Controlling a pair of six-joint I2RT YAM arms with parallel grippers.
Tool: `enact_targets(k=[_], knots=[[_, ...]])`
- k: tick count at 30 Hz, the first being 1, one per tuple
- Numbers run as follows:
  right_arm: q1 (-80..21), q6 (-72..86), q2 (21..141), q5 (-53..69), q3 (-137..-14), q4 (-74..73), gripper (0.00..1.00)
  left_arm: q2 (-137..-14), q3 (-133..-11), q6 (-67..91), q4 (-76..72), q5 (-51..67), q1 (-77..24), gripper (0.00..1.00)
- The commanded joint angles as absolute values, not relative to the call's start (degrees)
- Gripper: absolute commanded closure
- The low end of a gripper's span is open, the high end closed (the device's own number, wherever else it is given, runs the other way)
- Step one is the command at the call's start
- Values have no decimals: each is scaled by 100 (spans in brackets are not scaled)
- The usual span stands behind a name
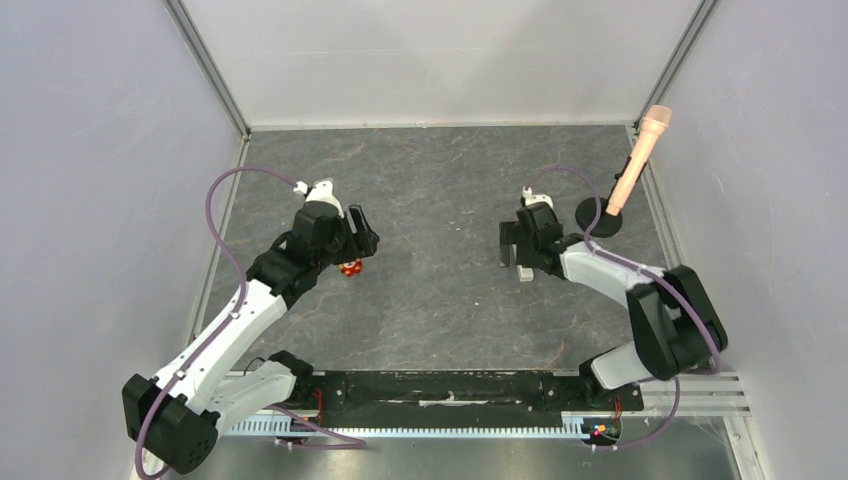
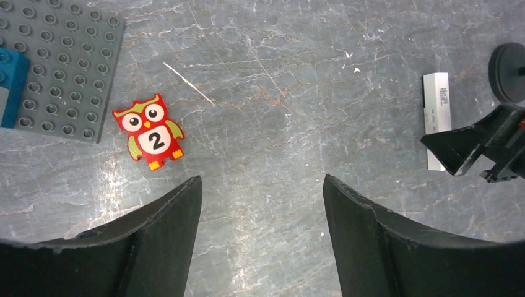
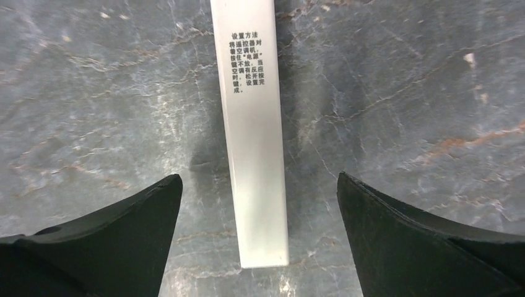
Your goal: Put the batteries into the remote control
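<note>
Lying flat on desk (image 3: 402, 93), remote control (image 3: 254, 136) runs 12-to-6 between spread right pincer (image 3: 258, 179), untouched; left pincer (image 2: 261, 179) spread, empty; judged light, stiff, slick; pinch long edges mid-length; batteries unseen.

Passable across bare mid table (image 1: 440, 300); blocked left by owl toy (image 2: 150, 131) and studded plate (image 2: 62, 62), right by remote control (image 3: 254, 136) lying untouched inside wide-spread right gripper (image 3: 259, 178), microphone (image 1: 640, 160) nearby.

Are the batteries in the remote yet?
Nothing looks done: the remote control lies on the table, and no batteries show in any view. The right gripper hangs open astride it, not touching; the left gripper is open, empty. Loading is all left.
</note>
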State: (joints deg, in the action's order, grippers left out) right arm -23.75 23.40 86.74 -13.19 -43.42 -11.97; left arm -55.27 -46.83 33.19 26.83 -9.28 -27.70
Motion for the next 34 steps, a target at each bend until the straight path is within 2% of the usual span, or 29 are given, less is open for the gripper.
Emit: enact_targets(k=[1, 7, 13, 19, 27, 34], knots=[[-2319, 2410, 7627, -1540, -4170, -1033, 2, -5597, -5324, 3743, 3357, -1076, -2743, 22], [-2293, 2515, 5689, -2225, -3772, -1134, 2, -5279, -5648, 3519, 3788, -1050, -2743, 20], [-2294, 2465, 4007, -3180, -4142, -1949, 2, -4472, -5422, 2886, 3591, -934, -2742, 19], [-2294, 2395, 2546, -4444, -4008, -2170, 2, -3583, -5226, 2799, 3540, -1575, -2742, 19], [-2293, 2676, 1452, -5435, -3592, -2189, 2, -2398, -4565, 3021, 3100, -2087, -2742, 18], [-2286, 2805, 1614, -5565, -3524, -2348, 2, -2468, -4535, 3186, 3153, -2031, -2742, 18]])
